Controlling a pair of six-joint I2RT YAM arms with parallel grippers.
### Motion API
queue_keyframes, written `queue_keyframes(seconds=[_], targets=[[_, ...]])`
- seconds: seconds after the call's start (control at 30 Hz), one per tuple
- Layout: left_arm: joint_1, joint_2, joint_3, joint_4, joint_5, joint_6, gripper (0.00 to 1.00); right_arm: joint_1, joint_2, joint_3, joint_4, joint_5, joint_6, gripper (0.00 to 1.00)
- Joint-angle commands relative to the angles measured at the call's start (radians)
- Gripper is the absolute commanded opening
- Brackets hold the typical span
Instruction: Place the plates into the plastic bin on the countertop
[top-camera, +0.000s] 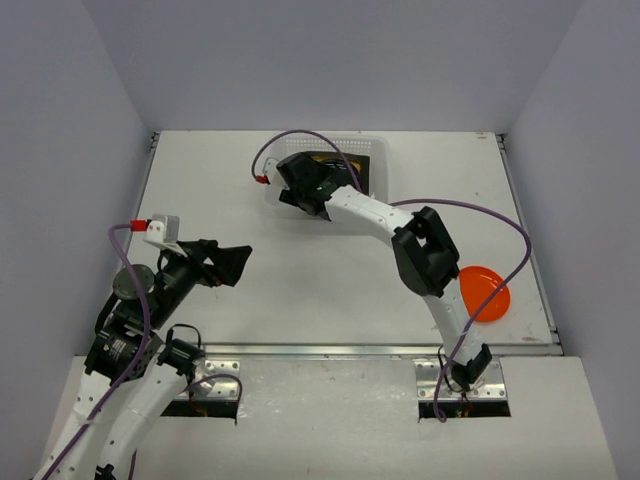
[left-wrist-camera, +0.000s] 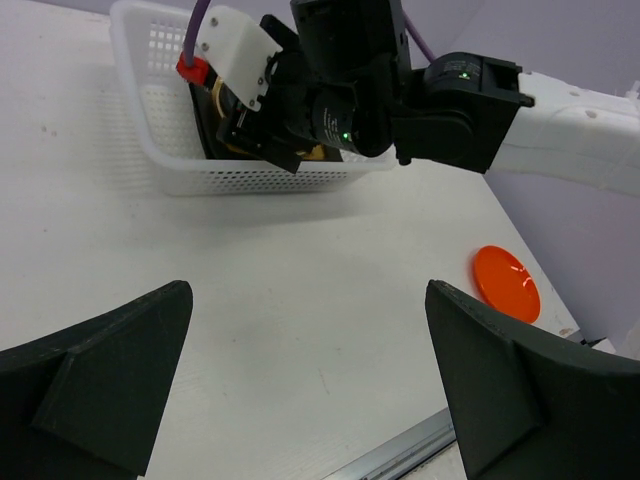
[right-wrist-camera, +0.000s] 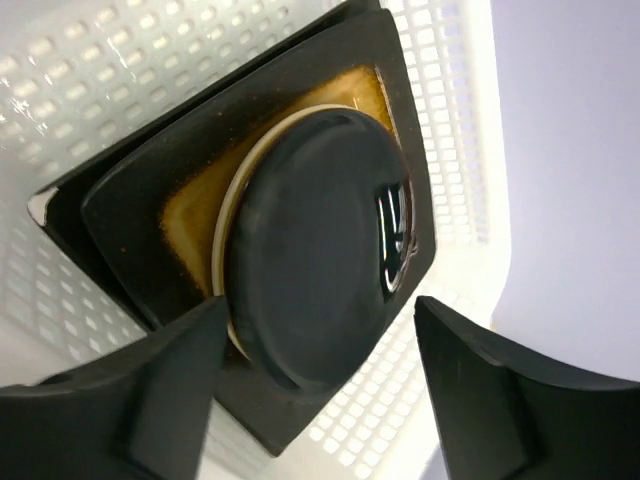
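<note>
**Right wrist view: gripper wide around the black plate in the bin**

We judge the main risk to be in the withdrawal. The right gripper (right-wrist-camera: 320, 308) stands wide, one finger on either side of the black plate (right-wrist-camera: 310, 240). We cannot tell whether either finger touches its rim. If the gripper comes out of the bin (right-wrist-camera: 460, 120) at a slant, a finger could hook that rim and drag the plate up or tip it over the bin's wall.

The black plate rests on a cream plate (right-wrist-camera: 222, 240). That one rests on an amber-centred square plate (right-wrist-camera: 185, 215), with a dark square plate (right-wrist-camera: 65, 215) behind it. All are inside the bin and appear to lean toward one wall, so a nudge could set the glossy round ones sliding.

The second risk concerns the orange plate (top-camera: 487, 295). It sits on the counter (top-camera: 300, 290) well apart from the bin, toward the near right, just beside the right arm and partly hidden by it. A careless swing back from the bin could push it toward the counter's edge.

The left gripper (left-wrist-camera: 308, 290) hangs wide and empty, well apart from the bin on its near left side.
</note>
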Motion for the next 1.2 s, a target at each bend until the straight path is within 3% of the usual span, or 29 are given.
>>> queue_keyframes(seconds=[0.0, 0.13, 0.33, 0.5, 0.63, 0.73, 0.83, 1.07, 1.17], targets=[[-0.002, 0.001, 0.004, 0.038, 0.001, 0.005, 1.0, -0.002, -0.099, 0.055, -0.039, -0.009, 0.069, 0.95], [-0.002, -0.003, 0.004, 0.035, -0.002, 0.003, 1.0, -0.014, -0.156, 0.073, -0.128, -0.005, 0.19, 0.99], [-0.003, -0.025, 0.004, 0.032, -0.01, 0.0, 1.0, -0.157, -0.364, 0.027, -0.418, -0.049, 0.711, 0.99], [-0.005, -0.039, 0.004, 0.034, -0.013, -0.002, 1.0, -0.235, -0.651, -0.348, -0.448, 0.168, 1.021, 0.99], [-0.004, -0.035, 0.004, 0.035, -0.003, -0.001, 1.0, -0.374, -0.803, -0.654, -0.43, 0.123, 1.088, 0.99], [-0.005, -0.033, 0.004, 0.037, 0.004, 0.002, 1.0, -0.506, -0.798, -0.754, -0.443, 0.115, 1.141, 0.99], [-0.005, -0.036, 0.003, 0.038, 0.005, 0.002, 1.0, -0.559, -0.739, -0.826, -0.468, 0.171, 1.181, 0.99], [-0.005, -0.022, 0.002, 0.04, 0.022, 0.005, 1.0, -0.573, -0.553, -0.86, -0.5, 0.125, 1.289, 0.98], [-0.006, -0.03, 0.002, 0.041, 0.022, 0.006, 1.0, -0.573, -0.499, -0.868, -0.449, 0.061, 1.273, 0.92]])
